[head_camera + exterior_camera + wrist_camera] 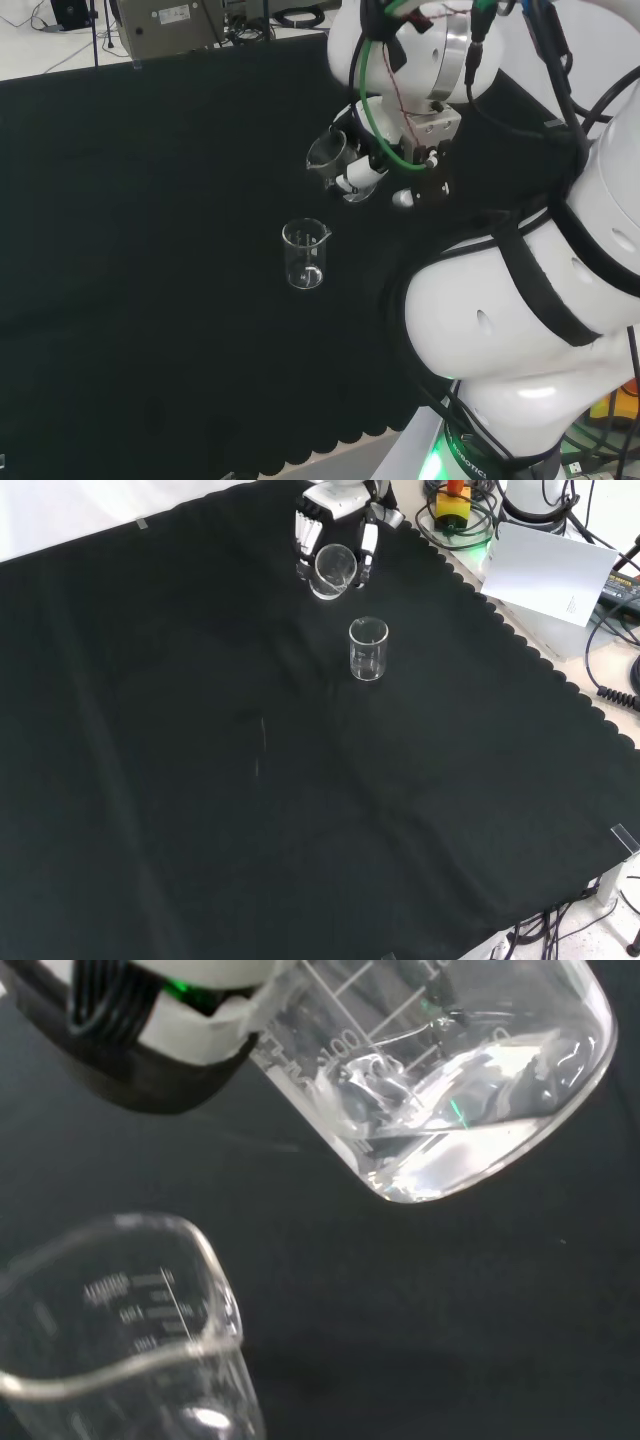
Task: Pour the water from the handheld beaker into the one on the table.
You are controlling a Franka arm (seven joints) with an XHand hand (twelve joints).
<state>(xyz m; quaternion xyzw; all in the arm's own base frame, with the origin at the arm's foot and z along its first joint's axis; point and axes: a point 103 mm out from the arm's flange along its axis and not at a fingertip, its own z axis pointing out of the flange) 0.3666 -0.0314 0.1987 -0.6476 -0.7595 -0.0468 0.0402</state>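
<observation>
My hand is shut on a clear glass beaker, holding it tilted above the cloth. The front view has the held beaker with its mouth turned toward the camera and the fingers curled round it. Up close, the held beaker has water pooled in its lower side, and a finger presses its wall. A second clear beaker stands upright on the black cloth, just below and left of the hand in the head view. The standing beaker looks empty; its rim shows near the wrist camera.
Black cloth covers the bench, with a scalloped edge at the front view's right. White paper and cables lie beyond that edge. The arm's white links stand at the head view's right.
</observation>
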